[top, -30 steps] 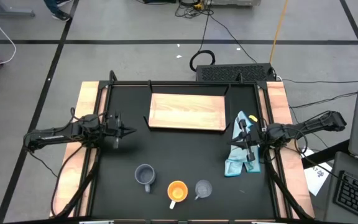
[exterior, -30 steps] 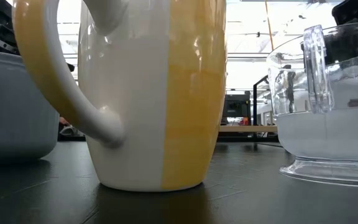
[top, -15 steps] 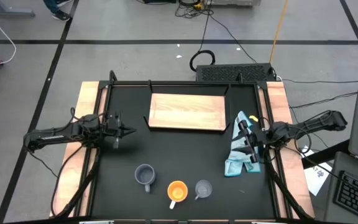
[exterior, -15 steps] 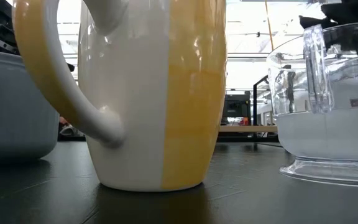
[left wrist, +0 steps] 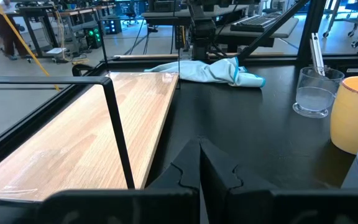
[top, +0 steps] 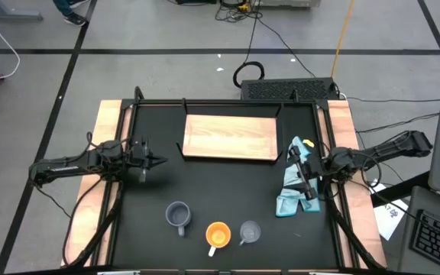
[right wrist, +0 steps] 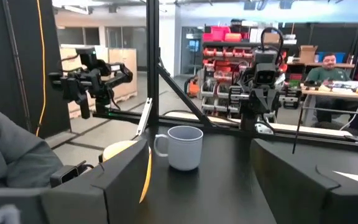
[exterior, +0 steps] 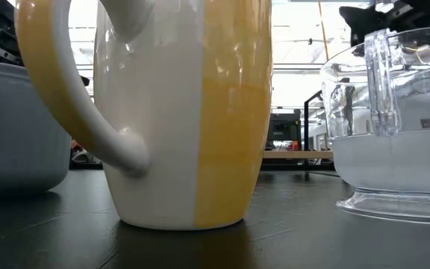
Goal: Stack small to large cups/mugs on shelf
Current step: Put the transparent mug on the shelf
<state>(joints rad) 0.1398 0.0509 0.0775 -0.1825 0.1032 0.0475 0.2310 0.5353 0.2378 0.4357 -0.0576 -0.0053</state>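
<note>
The blue-grey mug (top: 178, 215), the orange mug with a white handle (top: 218, 235) and the clear glass cup (top: 250, 231) stand in a row near the table's near edge. The light-wood shelf board (top: 230, 137) lies at the far middle. My left gripper (top: 155, 160) is shut and empty at the table's left, its shut fingers showing in the left wrist view (left wrist: 201, 168). My right gripper (top: 302, 176) is open over the light-blue cloth (top: 290, 200) at the right. It points toward the mugs, with the blue-grey mug (right wrist: 184, 147) seen between its spread fingers (right wrist: 120, 177).
The light-blue cloth lies by the table's right edge, under my right gripper. A black frame (top: 228, 102) rims the table, with an upright post (left wrist: 120, 140) at the shelf board. Bare black tabletop (top: 220, 187) lies between the board and the cups.
My right gripper has shifted a little toward the table's left edge above the cloth, staying open. The cups, the board and my left arm have kept still.
</note>
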